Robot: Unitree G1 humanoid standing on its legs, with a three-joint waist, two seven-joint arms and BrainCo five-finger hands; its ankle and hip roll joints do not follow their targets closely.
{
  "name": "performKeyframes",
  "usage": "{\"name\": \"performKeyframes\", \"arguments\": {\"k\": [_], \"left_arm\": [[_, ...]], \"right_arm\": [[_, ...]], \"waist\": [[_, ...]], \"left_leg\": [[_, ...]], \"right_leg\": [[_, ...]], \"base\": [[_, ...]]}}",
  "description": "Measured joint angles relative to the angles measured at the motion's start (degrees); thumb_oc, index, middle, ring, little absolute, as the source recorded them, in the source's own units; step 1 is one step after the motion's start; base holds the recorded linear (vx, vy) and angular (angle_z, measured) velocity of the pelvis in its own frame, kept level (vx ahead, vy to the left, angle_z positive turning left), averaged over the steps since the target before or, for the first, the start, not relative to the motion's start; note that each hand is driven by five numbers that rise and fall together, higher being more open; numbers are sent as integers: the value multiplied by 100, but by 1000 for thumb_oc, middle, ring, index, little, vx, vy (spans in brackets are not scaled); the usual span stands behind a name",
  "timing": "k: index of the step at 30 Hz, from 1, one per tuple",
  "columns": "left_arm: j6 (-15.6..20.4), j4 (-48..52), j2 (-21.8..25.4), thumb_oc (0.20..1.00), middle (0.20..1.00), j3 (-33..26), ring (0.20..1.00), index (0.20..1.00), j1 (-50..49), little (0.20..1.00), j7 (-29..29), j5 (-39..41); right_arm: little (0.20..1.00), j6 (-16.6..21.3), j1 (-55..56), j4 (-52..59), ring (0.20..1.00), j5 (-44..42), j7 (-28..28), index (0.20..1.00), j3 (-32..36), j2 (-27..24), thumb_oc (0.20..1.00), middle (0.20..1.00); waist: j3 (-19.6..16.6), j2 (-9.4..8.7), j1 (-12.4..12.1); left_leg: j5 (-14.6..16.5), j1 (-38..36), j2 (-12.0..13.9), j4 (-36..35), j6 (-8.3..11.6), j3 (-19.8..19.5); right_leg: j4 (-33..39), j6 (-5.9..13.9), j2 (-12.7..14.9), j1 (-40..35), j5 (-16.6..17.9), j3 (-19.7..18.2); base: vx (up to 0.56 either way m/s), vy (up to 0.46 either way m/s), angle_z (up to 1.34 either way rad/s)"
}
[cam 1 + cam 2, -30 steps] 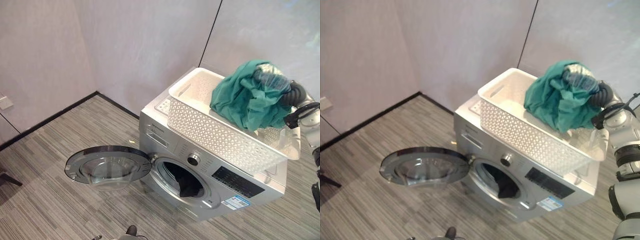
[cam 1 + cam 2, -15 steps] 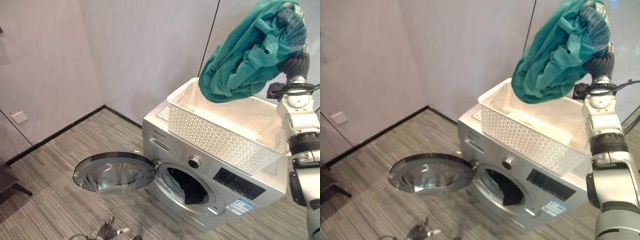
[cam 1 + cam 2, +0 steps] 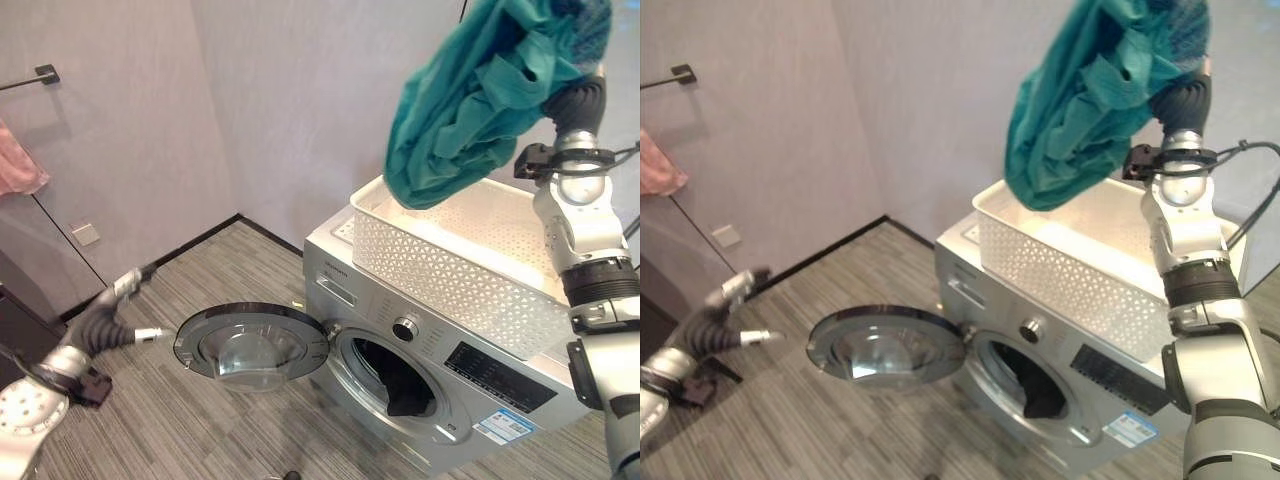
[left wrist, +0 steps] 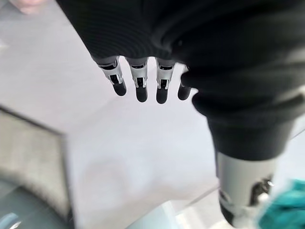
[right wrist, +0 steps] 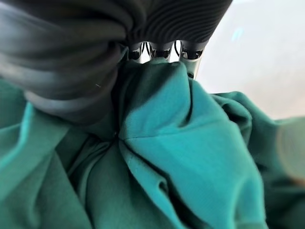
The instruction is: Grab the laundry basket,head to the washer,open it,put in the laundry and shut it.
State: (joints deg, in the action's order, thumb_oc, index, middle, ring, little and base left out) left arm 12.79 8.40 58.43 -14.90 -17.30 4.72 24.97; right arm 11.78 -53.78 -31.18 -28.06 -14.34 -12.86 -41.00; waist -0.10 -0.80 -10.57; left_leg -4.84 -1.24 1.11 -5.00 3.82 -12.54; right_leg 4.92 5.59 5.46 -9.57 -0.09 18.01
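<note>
- My left hand (image 3: 118, 312) hangs over grey striped flooring (image 3: 180, 420), fingers (image 4: 138, 86) loose and empty, beside one round washer door (image 3: 250, 347) swung wide.
- One silver washer (image 3: 440, 385) stands against pale walls; dark laundry (image 3: 405, 385) lies in its drum, its front label unreadable.
- One white basket (image 3: 450, 270) rides on top.
- My right hand (image 5: 162, 50) clenches one teal garment (image 3: 470, 95), raised above the basket.

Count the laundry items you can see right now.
2: a teal cloth garment bunched in the right hand above the white plastic basket; a dark item inside the washer drum. More may lie hidden in the drum.
</note>
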Motion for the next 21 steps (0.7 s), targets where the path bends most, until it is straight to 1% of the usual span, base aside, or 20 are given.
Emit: {"name": "performKeyframes", "arguments": {"k": [2, 3, 5, 6, 8, 9, 10, 11, 12, 13, 14, 15, 16, 17, 19, 21], "left_arm": [[95, -24, 10, 1000, 1000, 12, 1000, 1000, 325, 1000, -2, 353], [93, -66, 14, 1000, 1000, 92, 1000, 1000, 550, 1000, -2, 565], [110, -125, 73, 1000, 1000, 432, 1000, 1000, 1147, 1000, -114, 883], [108, -120, 131, 1000, 1000, 556, 1000, 1000, 1388, 1000, -126, 884], [122, -114, 410, 1000, 1000, 935, 1000, 1000, 1935, 1000, -200, 885], [147, -224, 448, 1000, 1000, 1164, 1000, 1000, 2320, 1000, -224, 882], [156, -531, 449, 1000, 1000, 1634, 1000, 1000, 3041, 1000, -291, 877], [158, -819, 500, 1000, 1000, 2289, 1000, 1000, 3910, 1000, -415, 874], [171, -881, 531, 1000, 1000, 2638, 1000, 1000, 4359, 1000, -426, 868], [172, -984, 449, 1000, 1000, 2804, 1000, 1000, 4616, 1000, -436, 879], [213, -1420, 331, 1000, 1000, 3507, 1000, 1000, 5338, 1000, -495, 1003], [163, -1815, 268, 1000, 1000, 4143, 1000, 1000, 6009, 1000, -506, 1070], [108, -2035, 220, 1000, 1000, 4571, 1000, 1000, 6476, 1000, -512, 1123], [105, -2006, 180, 1000, 1000, 4637, 1000, 1000, 6648, 1000, -513, 1163], [114, -2017, -59, 1000, 1000, 4701, 1000, 1000, 6810, 1000, -573, 1369], [86, -2240, -320, 1000, 1000, 5111, 1000, 1000, 7179, 1000, -602, 1507]], "right_arm": [[200, 14, -34, 100, 200, -94, 67, 200, -45, 22, 200, 200], [200, 28, -91, 102, 200, -167, 71, 200, -176, 29, 200, 200], [200, 34, -223, 93, 200, -260, 92, 200, -455, 84, 200, 200], [200, 34, -317, 81, 200, -274, 91, 200, -564, 142, 200, 200], [200, 35, -452, 108, 200, -319, 91, 200, -653, 275, 200, 200], [200, 41, -523, 111, 200, -335, 84, 200, -677, 348, 200, 200], [200, 45, -634, 118, 200, -423, 72, 200, -829, 445, 200, 200], [200, 45, -794, 159, 200, -469, 104, 200, -963, 551, 200, 200], [200, 64, -1009, 193, 200, -491, 103, 200, -1073, 581, 200, 200], [200, 64, -1122, 202, 200, -492, 85, 200, -1163, 648, 200, 200], [200, 75, -1179, 182, 200, -493, 63, 200, -1243, 641, 200, 200], [200, 72, -1321, 120, 200, -493, 65, 200, -1332, 731, 200, 200], [200, 72, -1494, 165, 200, -491, 72, 200, -1479, 819, 200, 200], [200, 73, -1609, 276, 200, -489, 76, 200, -1542, 861, 200, 200], [200, 86, -1653, 394, 200, -490, 64, 200, -1542, 955, 200, 200], [200, 85, -1657, 408, 200, -491, 59, 200, -1542, 980, 200, 200]], "waist": [[0, -6, 5], [-2, -9, 14], [-4, -29, 22], [0, -39, 46], [5, -69, 68], [5, -69, 90], [3, -70, 117], [-5, -90, 126], [-18, -113, 229], [-21, -117, 276], [-41, -142, 278], [-45, -148, 282], [-46, -150, 325], [-45, -149, 389], [-50, -157, 454], [-52, -160, 501]], "left_leg": [[0, -1, -5, 0, 1, 1], [-1, -10, -4, 0, 1, 6], [-1, -4, 4, -1, 3, 12], [-1, -26, 8, 0, 4, 13], [0, -36, 15, -1, 6, 34], [1, -43, 15, -1, 5, 41], [1, -44, 20, 0, 5, 41], [-5, 23, 24, 1, 13, 37], [-10, 46, 23, 2, 17, 53], [-10, 42, 25, 3, 16, 67], [-12, 49, 26, 3, 19, 74], [-15, 55, 34, 3, 25, 74], [-17, 98, 43, 3, 28, 82], [-24, 143, 43, 9, 32, 96], [-25, 140, 43, 9, 37, 190], [-24, 147, 45, 5, 38, 205]], "right_leg": [[1, 0, 8, 1, 0, 1], [1, 0, 7, -4, 0, 0], [2, -2, 0, -24, 0, -6], [1, -4, -3, -23, 2, -6], [1, -8, -7, -23, 5, -24], [1, -8, -3, -24, 5, -32], [1, -10, -4, -24, 4, -30], [-1, -23, -17, 4, 10, -29], [0, -32, -17, 81, 21, -58], [-1, -33, -17, 96, 24, -84], [-1, -32, -18, 90, 21, -73], [-1, -35, -26, 100, 22, -73], [-1, -45, -32, 160, 37, -106], [-2, -45, -34, 210, 51, -125], [-2, -45, -26, 238, 57, -181], [-2, -45, -23, 258, 57, -195]], "base": [[0, 0, 0], [0, 0, 0], [0, 0, 0], [6, 12, -3], [15, 16, -4], [0, 0, 0], [0, 0, 0], [7, 19, -4], [4, 20, -8], [-3, 18, -6], [0, 0, 0], [-21, 7, -4], [-15, 4, -9], [-9, 2, -17], [7, 10, -13], [11, 12, -5]]}}
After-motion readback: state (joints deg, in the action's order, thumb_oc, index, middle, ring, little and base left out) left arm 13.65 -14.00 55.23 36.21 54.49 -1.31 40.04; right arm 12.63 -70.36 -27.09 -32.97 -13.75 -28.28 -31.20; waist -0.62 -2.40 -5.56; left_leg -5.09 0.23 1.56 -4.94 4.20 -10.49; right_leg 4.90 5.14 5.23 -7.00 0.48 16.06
